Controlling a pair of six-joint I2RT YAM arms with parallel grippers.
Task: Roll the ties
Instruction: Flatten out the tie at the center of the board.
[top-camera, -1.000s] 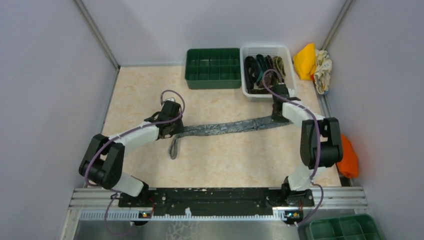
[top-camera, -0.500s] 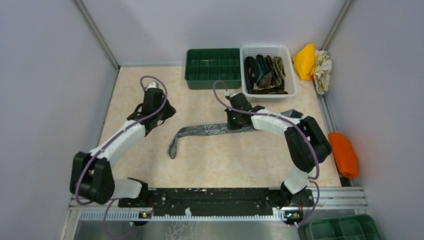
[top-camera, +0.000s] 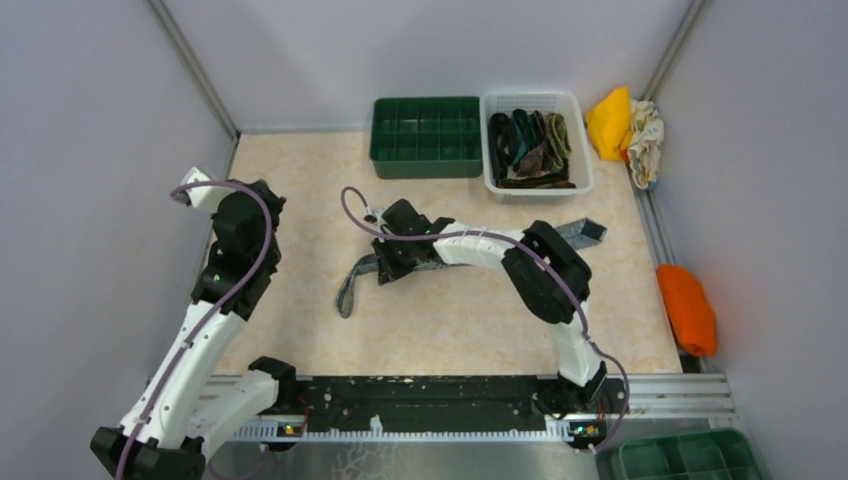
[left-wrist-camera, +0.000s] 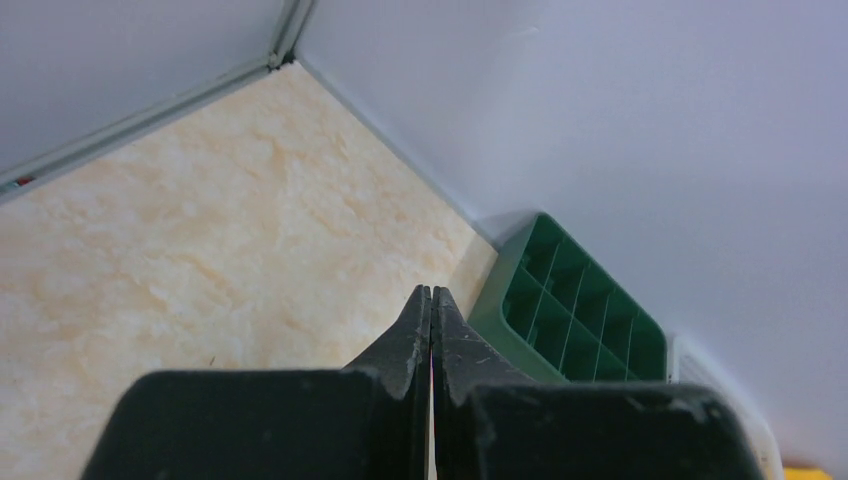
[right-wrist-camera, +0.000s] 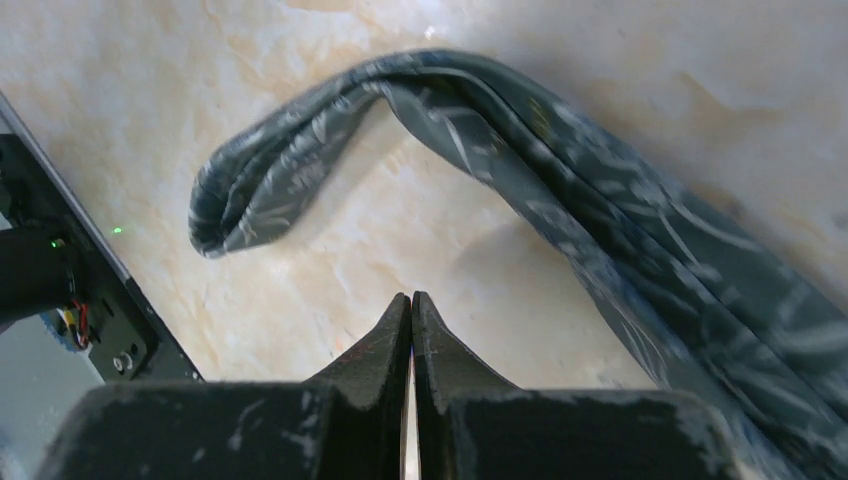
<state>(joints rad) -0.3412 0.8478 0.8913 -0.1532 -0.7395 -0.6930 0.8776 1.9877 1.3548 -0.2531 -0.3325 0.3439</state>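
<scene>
Grey patterned tie (top-camera: 349, 285) lies flat on the table (top-camera: 300, 170), right gripper (top-camera: 384, 264) over its bent left part; other ties (top-camera: 527, 140) piled in white basket (top-camera: 487, 150). Left wrist: left gripper (left-wrist-camera: 431, 300) pressed together, empty, facing green tray (left-wrist-camera: 575, 310). Right wrist: tips pressed together, empty, tie just beside them.

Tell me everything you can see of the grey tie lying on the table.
The grey tie is a long, narrow strip of dark grey fabric with a fine pale pattern and slight sheen. It lies unrolled across the beige table, narrow end bending towards the arm bases, broad end near the white basket. The right arm covers its middle in the top view. The right tool, shut, sits beside it, gripping nothing.
</scene>
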